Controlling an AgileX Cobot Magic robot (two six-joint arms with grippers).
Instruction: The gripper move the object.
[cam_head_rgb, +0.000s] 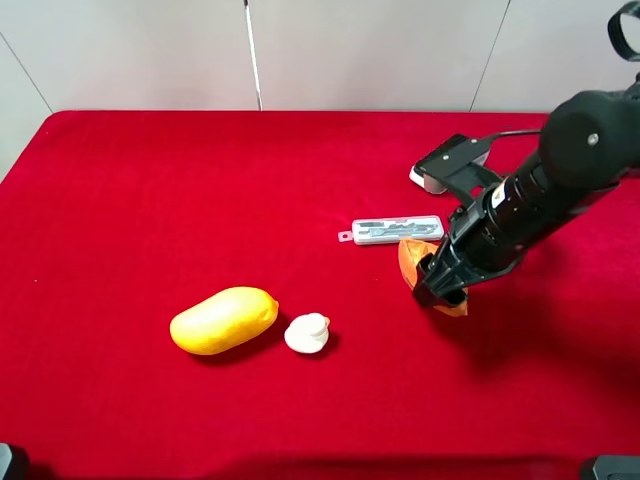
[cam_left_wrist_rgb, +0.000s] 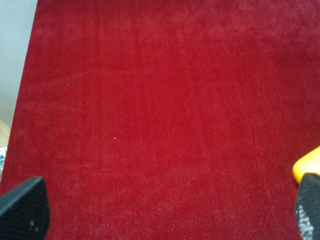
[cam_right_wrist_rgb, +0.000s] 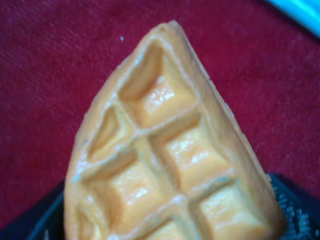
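Observation:
The orange waffle slice (cam_head_rgb: 408, 256) lies right of the table's middle, mostly covered by my right gripper (cam_head_rgb: 440, 282). In the right wrist view the slice (cam_right_wrist_rgb: 170, 155) fills the frame with its grid face up, and the dark fingers (cam_right_wrist_rgb: 295, 200) sit tight against both its sides, so the gripper is shut on it. I cannot tell whether the slice touches the cloth. My left gripper (cam_left_wrist_rgb: 170, 212) is open and empty over bare red cloth, its fingertips (cam_left_wrist_rgb: 25, 207) far apart. It does not show in the high view.
A yellow mango (cam_head_rgb: 224, 320) lies at front centre-left, and its edge shows in the left wrist view (cam_left_wrist_rgb: 307, 166). A small white piece (cam_head_rgb: 308, 333) sits beside it. A flat white case (cam_head_rgb: 397, 231) and a black-and-white device (cam_head_rgb: 452, 160) lie behind the right gripper on the red cloth (cam_head_rgb: 150, 200).

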